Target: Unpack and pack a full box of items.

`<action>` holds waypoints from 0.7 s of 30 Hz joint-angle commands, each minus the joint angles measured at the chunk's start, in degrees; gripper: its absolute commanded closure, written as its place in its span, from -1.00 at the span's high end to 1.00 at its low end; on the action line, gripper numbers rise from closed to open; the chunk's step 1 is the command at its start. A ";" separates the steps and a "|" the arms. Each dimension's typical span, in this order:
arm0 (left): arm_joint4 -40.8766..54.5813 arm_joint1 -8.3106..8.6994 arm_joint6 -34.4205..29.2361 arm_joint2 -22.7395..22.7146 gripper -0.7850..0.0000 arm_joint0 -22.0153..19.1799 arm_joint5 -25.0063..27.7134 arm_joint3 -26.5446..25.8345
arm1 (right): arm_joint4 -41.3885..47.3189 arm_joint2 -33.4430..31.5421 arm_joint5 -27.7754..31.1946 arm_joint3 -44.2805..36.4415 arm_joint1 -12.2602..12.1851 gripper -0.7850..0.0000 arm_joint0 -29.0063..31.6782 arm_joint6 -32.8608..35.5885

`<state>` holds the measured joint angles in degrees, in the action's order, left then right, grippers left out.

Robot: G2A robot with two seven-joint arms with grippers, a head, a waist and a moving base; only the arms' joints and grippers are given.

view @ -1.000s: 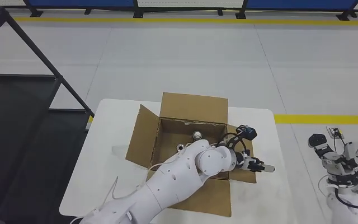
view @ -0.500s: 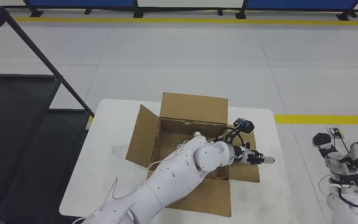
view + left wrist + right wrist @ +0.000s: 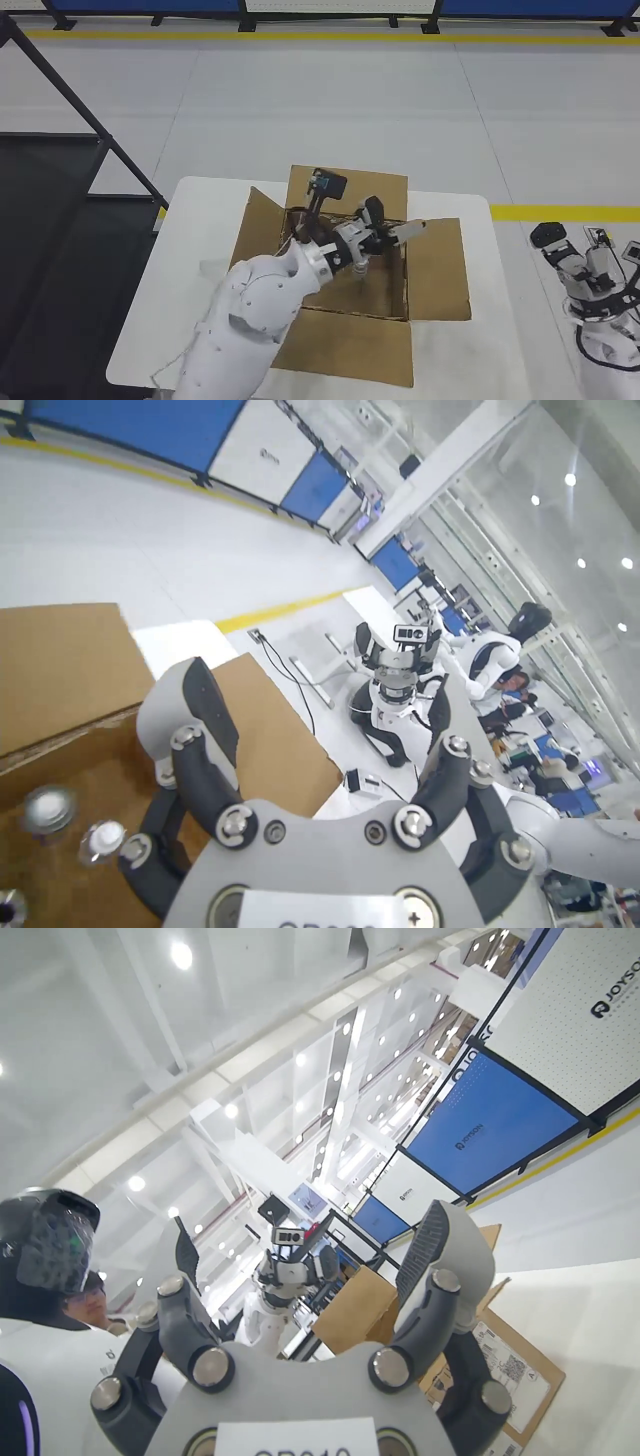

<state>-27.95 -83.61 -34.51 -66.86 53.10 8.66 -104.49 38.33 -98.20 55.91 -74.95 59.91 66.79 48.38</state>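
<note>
Box: The brown cardboard box [image 3: 437, 270] sits in the middle of my white table [image 3: 190, 300], with its flaps folded out.
Inside the box: I see two small round white tops [image 3: 105, 835], too blurry to tell what they are.
Left gripper [image 3: 395, 222]: It hangs over the far right part of the box. Its fingers are spread wide and hold nothing.
Right gripper [image 3: 570, 245]: It is off the right side of the table, well apart from the box. Its fingers are spread wide too, with nothing between them.
Writing: One box flap has a white sticker [image 3: 505, 1368] with small black print. My right gripper has a white paper tag [image 3: 295, 1438] on its base.
Room: The floor is pale grey with a yellow line [image 3: 560, 212]. Blue panels [image 3: 540, 8] stand along the far side.
</note>
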 commanded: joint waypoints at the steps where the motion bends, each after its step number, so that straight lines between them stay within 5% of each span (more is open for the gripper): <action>1: -0.93 1.07 -1.46 -6.28 1.00 8.04 0.10 -9.75 | -6.94 1.30 1.57 -1.99 0.07 1.00 -0.51 -1.57; 7: 0.80 2.90 0.82 -20.69 1.00 25.42 3.74 -23.19 | -23.11 6.40 -0.40 -9.06 0.92 1.00 -2.73 -5.92; 12: 5.72 3.58 3.26 -29.23 1.00 37.43 8.89 -25.98 | -26.50 8.62 -3.15 -11.13 1.33 1.00 -3.22 -7.94; 21: 5.51 3.66 2.97 -29.35 1.00 38.75 9.89 -26.17 | -27.03 8.66 -3.29 -11.39 1.31 1.00 -3.20 -7.82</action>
<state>-22.45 -79.95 -31.55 -96.19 91.84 18.53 -130.66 11.81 -89.57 52.74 -86.11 61.24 63.58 40.46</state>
